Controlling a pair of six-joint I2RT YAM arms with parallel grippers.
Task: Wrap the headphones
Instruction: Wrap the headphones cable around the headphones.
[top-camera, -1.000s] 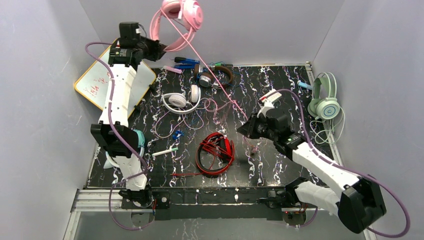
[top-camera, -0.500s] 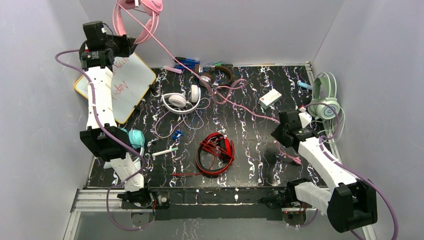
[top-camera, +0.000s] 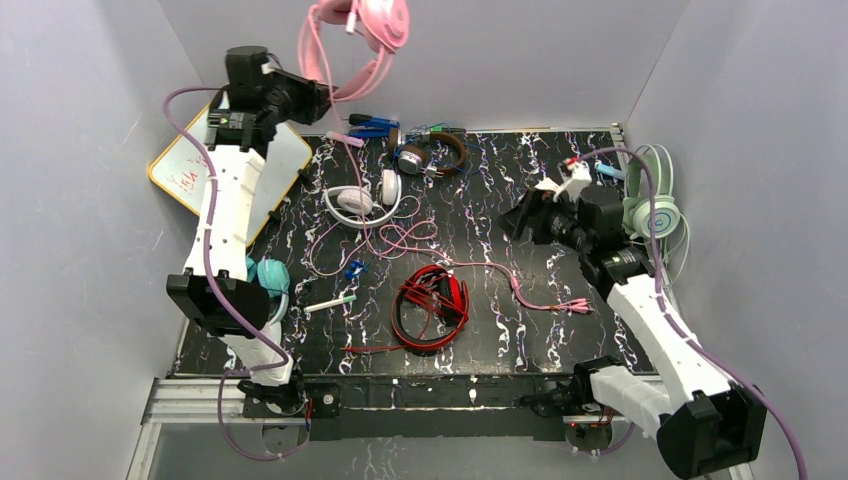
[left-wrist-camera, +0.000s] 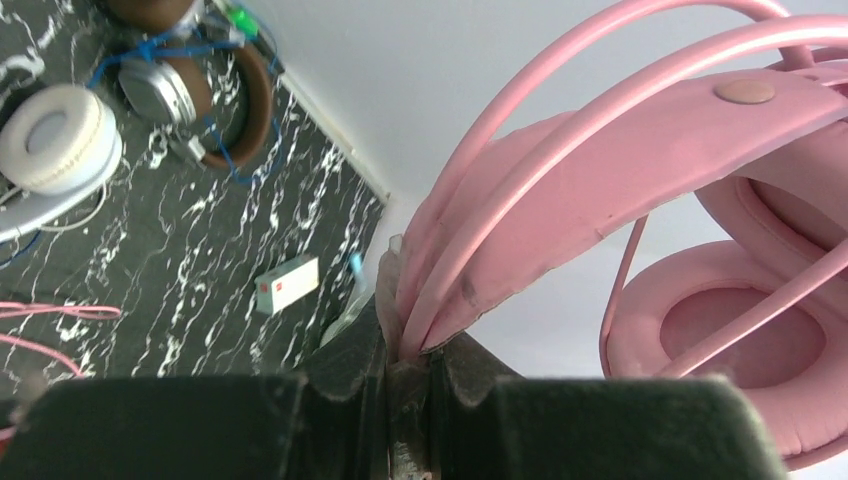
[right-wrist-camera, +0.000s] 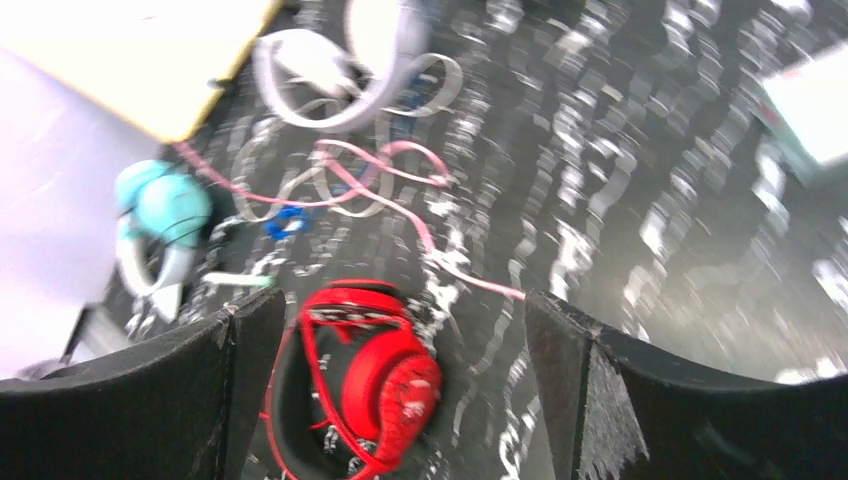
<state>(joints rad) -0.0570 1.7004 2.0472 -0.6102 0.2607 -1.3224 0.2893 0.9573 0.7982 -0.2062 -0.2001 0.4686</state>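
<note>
Pink headphones (top-camera: 372, 24) hang high near back wall (top-camera: 500, 60) (pinched in left gripper (top-camera: 321, 98)).

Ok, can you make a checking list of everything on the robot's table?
Surface: black marbled table, crowded.
Job's things: pink headphones held up in the air; white headphones, brown headphones, red headphones, teal headphones and mint green headphones down below.
Clutter: whiteboard, small white box, marker.
Grippers: left gripper shut on the pink headband; right gripper open, empty.
Cables: pink cord trailing loose across the table, unwrapped.
Surroundings: plain grey walls, nothing else seen.
</note>
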